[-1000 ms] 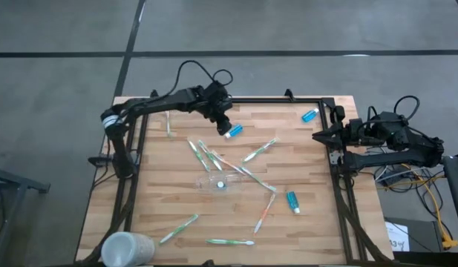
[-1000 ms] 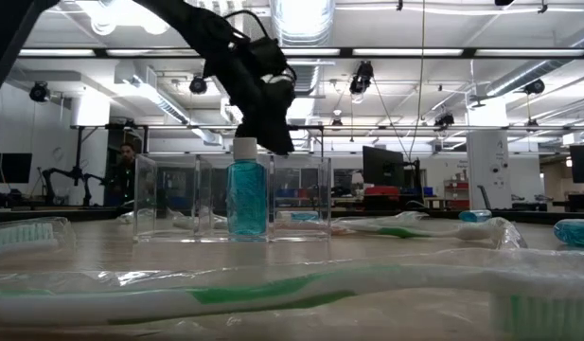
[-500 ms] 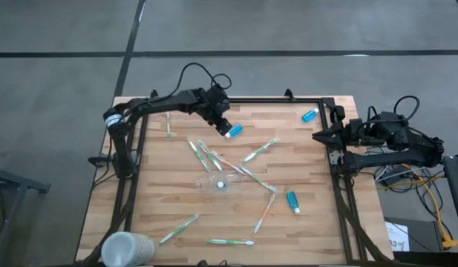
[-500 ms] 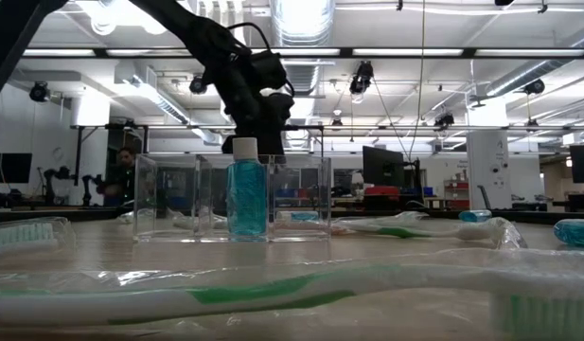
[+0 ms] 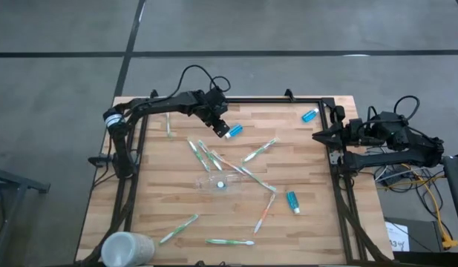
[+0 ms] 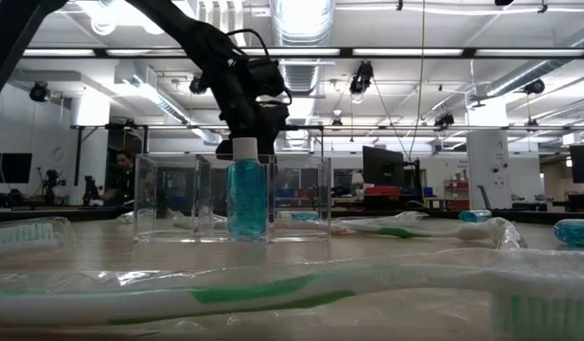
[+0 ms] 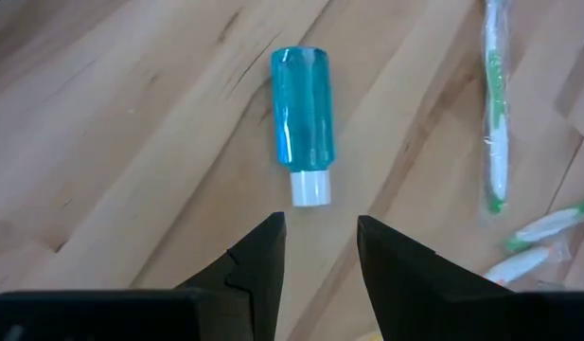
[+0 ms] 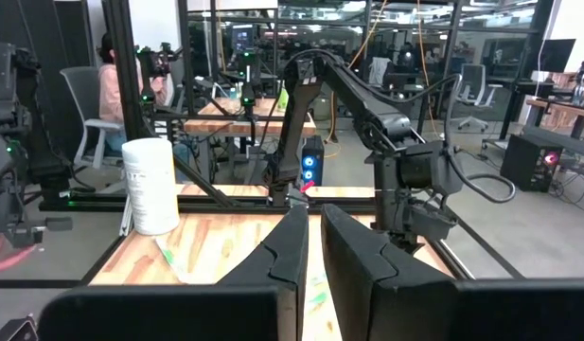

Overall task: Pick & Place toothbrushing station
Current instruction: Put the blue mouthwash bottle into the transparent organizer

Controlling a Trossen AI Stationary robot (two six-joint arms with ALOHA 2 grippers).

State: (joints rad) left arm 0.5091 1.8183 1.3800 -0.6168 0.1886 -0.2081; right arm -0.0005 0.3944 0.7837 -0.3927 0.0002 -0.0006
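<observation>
Since the earlier frame, you will find the left tool (image 5: 223, 126) lowered slightly toward the bench; the blue tube (image 5: 234, 130) it faces has not shifted. The toothbrushing station (image 5: 220, 182), a clear holder, stands mid-bench, well forward of the left tool, with one blue bottle (image 6: 246, 199) upright in its middle compartment. This suggests loading is under way and the remaining items wait their turn.

In the left wrist view, the blue tube (image 7: 303, 123) lies flat just ahead of the fingertips, cap toward them. The left tool (image 7: 318, 248) is spread and empty, its gap in line with the cap, likely set for a pinch across the tube.

Toothbrushes (image 5: 200, 155) lie scattered between the left tool and the station. The right tool (image 5: 318, 136) waits off the right edge, fingers pressed together, holding nothing.
</observation>
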